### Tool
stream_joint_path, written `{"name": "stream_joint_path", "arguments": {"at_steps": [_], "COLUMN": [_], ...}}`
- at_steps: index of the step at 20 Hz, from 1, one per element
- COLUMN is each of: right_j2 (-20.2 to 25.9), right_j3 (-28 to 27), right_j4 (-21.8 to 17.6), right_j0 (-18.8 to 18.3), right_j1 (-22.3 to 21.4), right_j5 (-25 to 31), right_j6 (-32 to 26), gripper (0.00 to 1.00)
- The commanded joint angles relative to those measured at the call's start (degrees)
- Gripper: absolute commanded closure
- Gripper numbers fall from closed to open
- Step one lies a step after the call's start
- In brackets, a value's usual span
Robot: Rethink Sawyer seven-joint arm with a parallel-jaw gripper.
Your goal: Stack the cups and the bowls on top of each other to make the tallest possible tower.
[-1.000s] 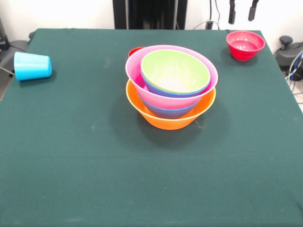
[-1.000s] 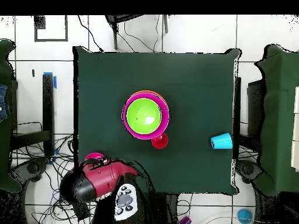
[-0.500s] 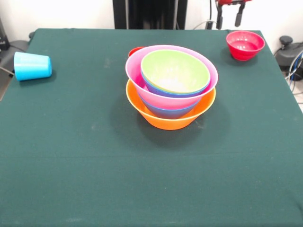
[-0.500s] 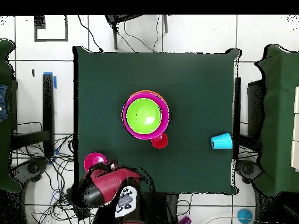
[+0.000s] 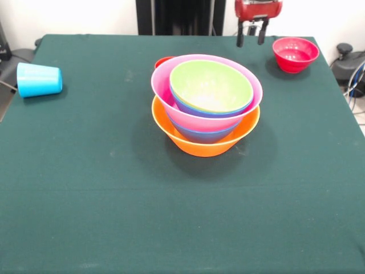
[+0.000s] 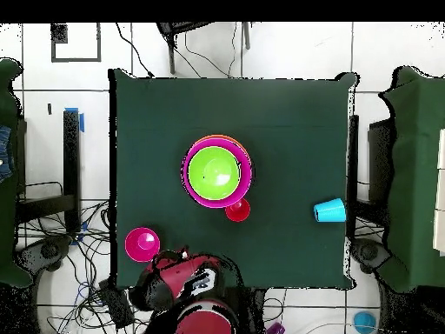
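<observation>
The tower [image 5: 205,105] stands mid-table: a big orange bowl [image 5: 206,145] at the base, then a pink bowl [image 5: 162,85], blue bowls and a lime green bowl [image 5: 210,85] on top. From above the tower [image 6: 217,171] shows mostly lime green and pink. A red cup [image 5: 163,60] stands just behind it, seen as a red cup [image 6: 237,210] in the overhead view. On its side at the left edge lies a light blue cup [image 5: 39,80]. The small red bowl [image 5: 295,54] sits at the far right corner. My gripper [image 5: 251,37] hangs open and empty, left of that bowl.
In the overhead view the red arm [image 6: 187,285] covers the table's bottom edge beside the small red bowl [image 6: 142,244]. The light blue cup [image 6: 329,210] lies near the right edge. Cables and dark furniture surround the green table [image 6: 287,122].
In the front view my gripper has swung left from above the small red bowl and come lower. In the overhead view the arm shifted right, uncovering that bowl. The bowls and cups stayed put.
</observation>
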Motion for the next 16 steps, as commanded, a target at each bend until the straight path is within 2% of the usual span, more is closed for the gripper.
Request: {"name": "stream_joint_path", "arguments": {"at_steps": [1,6,10,12,16], "right_j2": [1.3,1.5,1.8,2.5,4.7], "right_j3": [-6.0,-5.9,-4.6,-3.7,0.4], "right_j4": [-2.6,-2.3,-2.0,-1.9,-0.8], "right_j0": [0.1,0.6,0.6,0.2,-0.4], "right_j1": [7.6,8.5,7.0,5.3,-0.7], "right_j5": [-5.0,-6.2,-5.0,-3.5,0.7], "right_j6": [5.1,5.6,5.5,5.4,6.0], "gripper": [0.00,0.00,0.00,0.00,0.00]}}
